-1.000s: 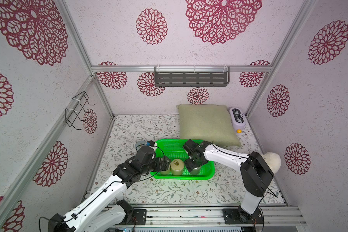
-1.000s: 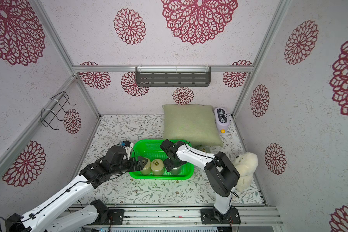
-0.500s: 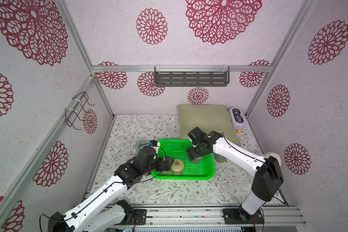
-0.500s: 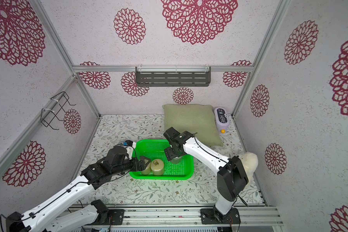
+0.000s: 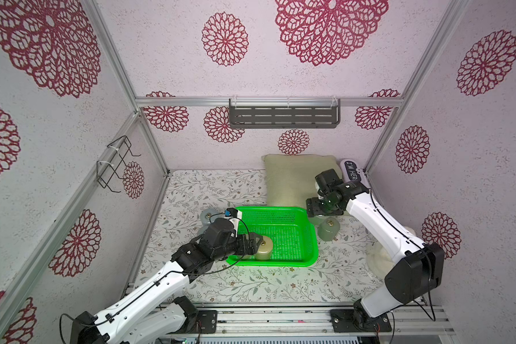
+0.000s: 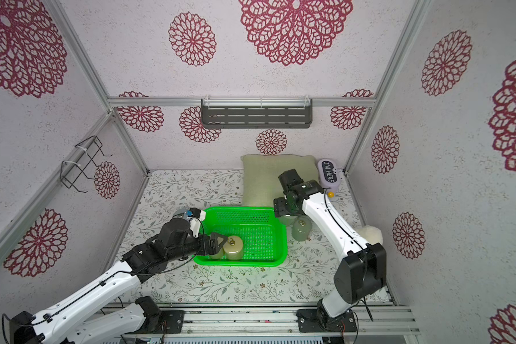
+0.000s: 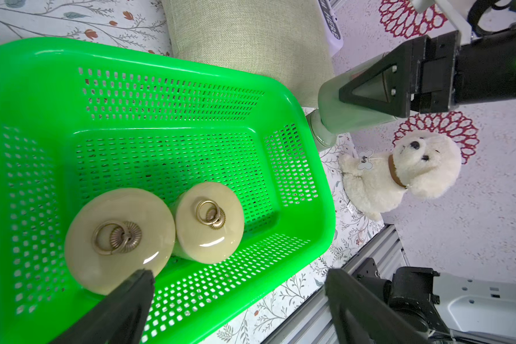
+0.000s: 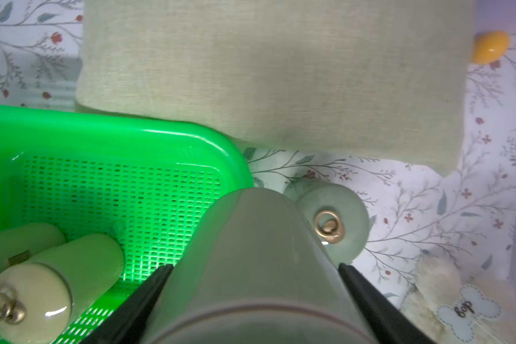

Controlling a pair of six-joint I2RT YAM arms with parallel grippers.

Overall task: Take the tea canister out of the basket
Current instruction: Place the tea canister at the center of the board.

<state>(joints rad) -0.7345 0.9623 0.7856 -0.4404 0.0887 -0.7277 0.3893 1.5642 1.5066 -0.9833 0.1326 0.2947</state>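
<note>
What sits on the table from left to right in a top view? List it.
Grey round container → bright green perforated plastic basket → pale green ring-topped canister → white plush dog.

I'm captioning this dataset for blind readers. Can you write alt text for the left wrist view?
Two cream ring-topped canisters stand side by side in a green basket, with the left end effector open near them. Beyond the basket, the right end effector holds a pale green canister near a white plush dog and a cushion.
</note>
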